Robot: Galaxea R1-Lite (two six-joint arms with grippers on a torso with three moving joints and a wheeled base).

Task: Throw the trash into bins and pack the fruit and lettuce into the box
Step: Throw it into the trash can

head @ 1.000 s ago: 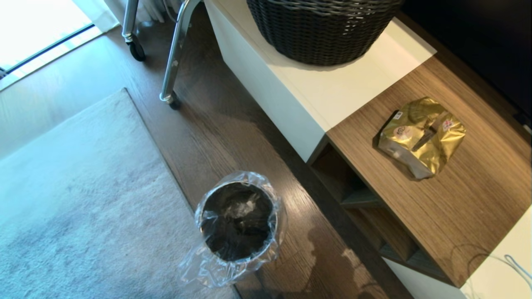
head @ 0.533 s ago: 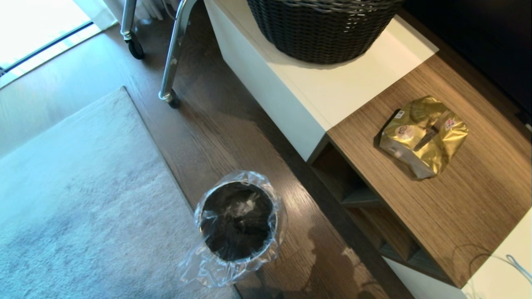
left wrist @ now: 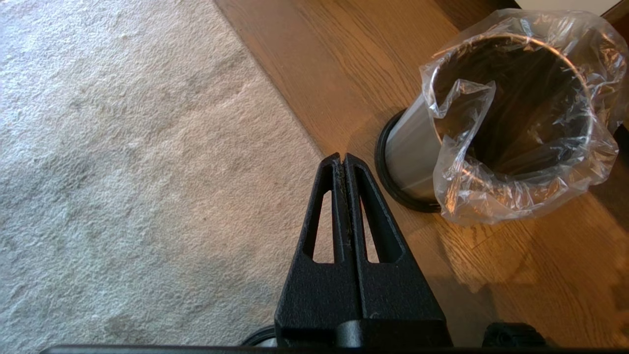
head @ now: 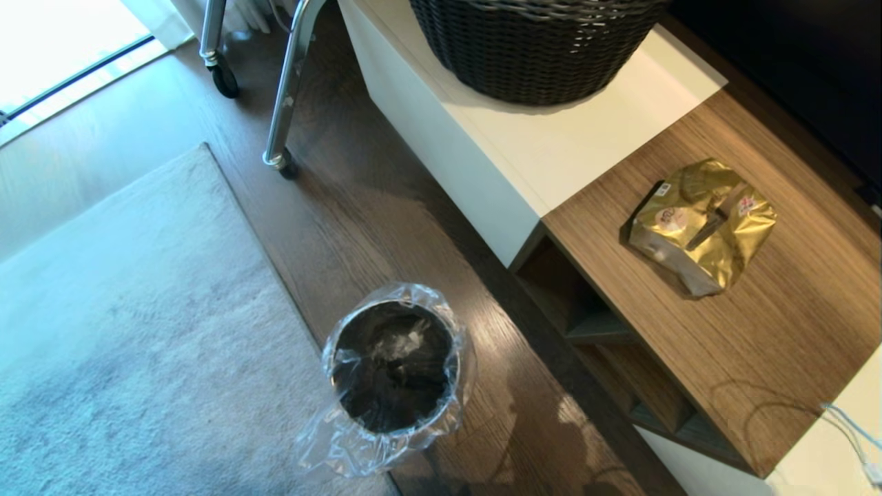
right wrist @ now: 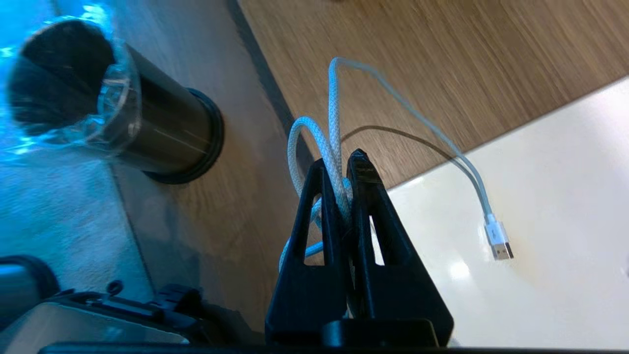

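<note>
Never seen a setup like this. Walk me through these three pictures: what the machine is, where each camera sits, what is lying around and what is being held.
This is a wheeled robot with two arms, each ending in a two-finger gripper.

The head view looks down from the robot's head. It shows a steel bin lined with a clear bag on the wooden floor beside a rug, a crinkled gold wrapper lying on a wooden shelf top, and a dark woven basket on the white cabinet.

The left wrist view comes from a camera behind the left gripper. Its fingers are shut on nothing, above the rug's edge, near the bin.

The right wrist view shows the right gripper shut on a looped white USB cable, whose plug hangs over a white surface.
</note>
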